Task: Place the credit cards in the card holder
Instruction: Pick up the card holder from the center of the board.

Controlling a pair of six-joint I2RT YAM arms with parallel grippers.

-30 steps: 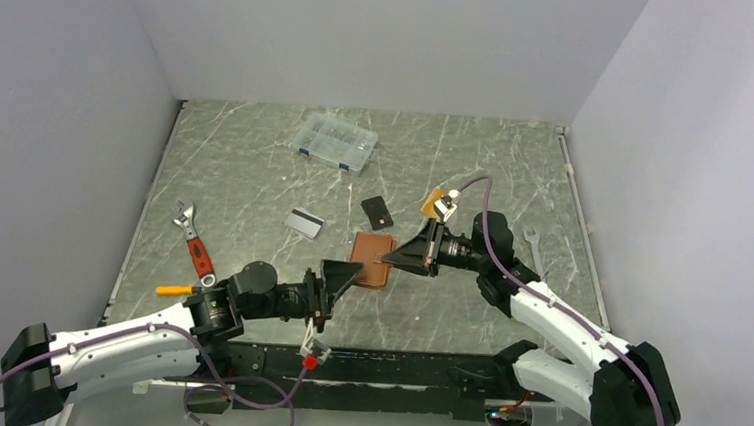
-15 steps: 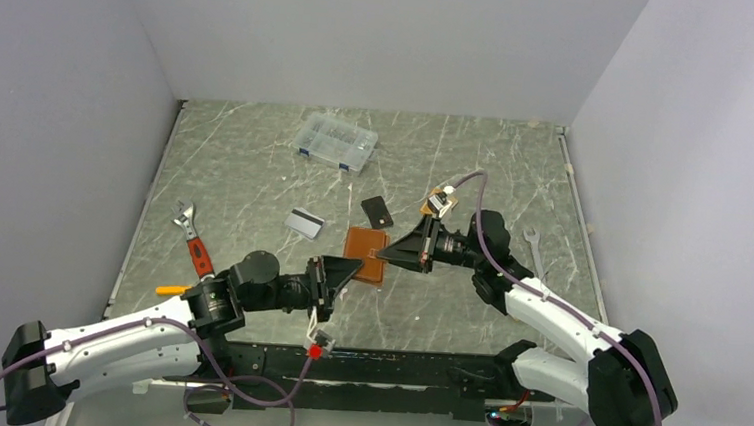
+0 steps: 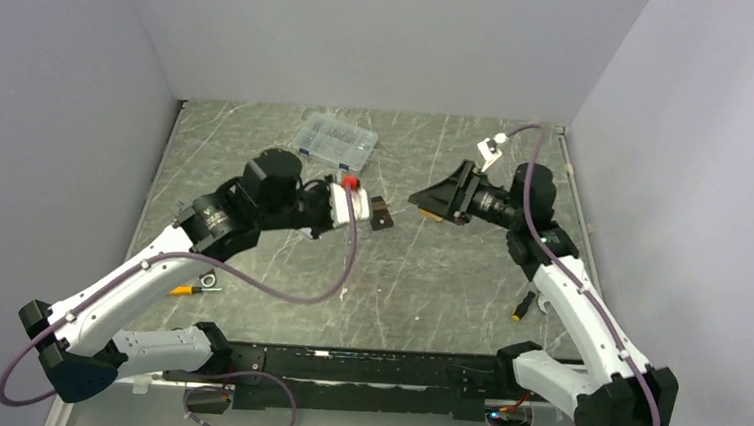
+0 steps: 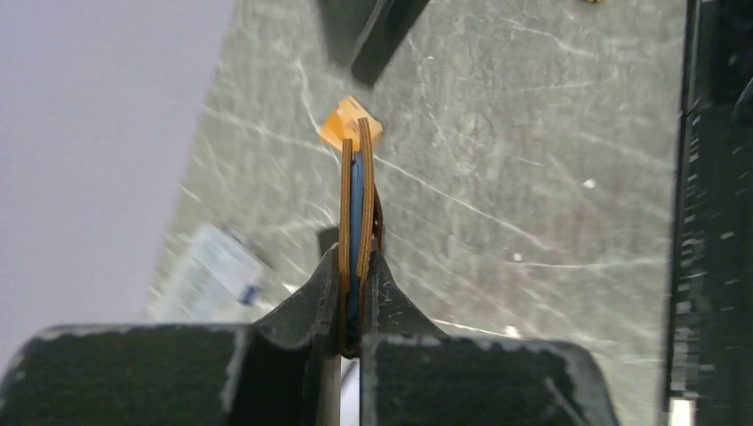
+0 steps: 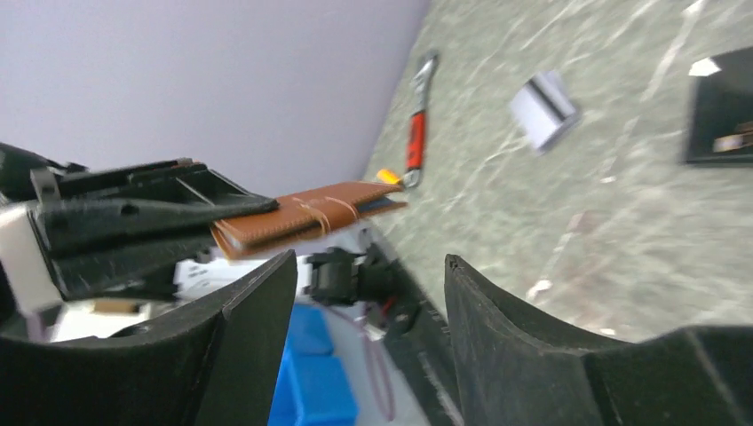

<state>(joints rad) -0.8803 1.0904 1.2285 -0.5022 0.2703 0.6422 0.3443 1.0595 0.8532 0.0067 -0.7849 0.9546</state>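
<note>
The card holder (image 4: 358,200) is up off the tabletop (image 3: 429,277), clamped at one end in my left tool (image 4: 355,293), which is closed tight on it. From the left wrist I see it edge-on: two brown leather covers standing slightly apart, a blue lining between them, and the far end free. I judge that is the point of this grip. Pinching one end leaves the other clear and raised toward the right arm, so my right tool can take hold of it.

Neither tool has a card. The orange card (image 4: 351,126) lies flat on the tabletop just beyond the holder's free end, and in the overhead view it is close by my right tool (image 5: 368,266). A silver card (image 5: 543,108) lies flat farther off, past the holder as the right wrist sees it, near the red-handled wrench (image 5: 416,124). I cannot tell whether any card is inside the holder.

My right tool is spread wide and carries nothing. It hangs in the air facing the holder. I read that as ready to take hold of the holder's free end. A thin card flat on a hard surface will be awkward to pinch later, so I expect to work at an edge.

The small black rectangle (image 3: 380,213) sits on the tabletop beside the left tool. The clear box (image 3: 336,142) is toward the back wall.
</note>
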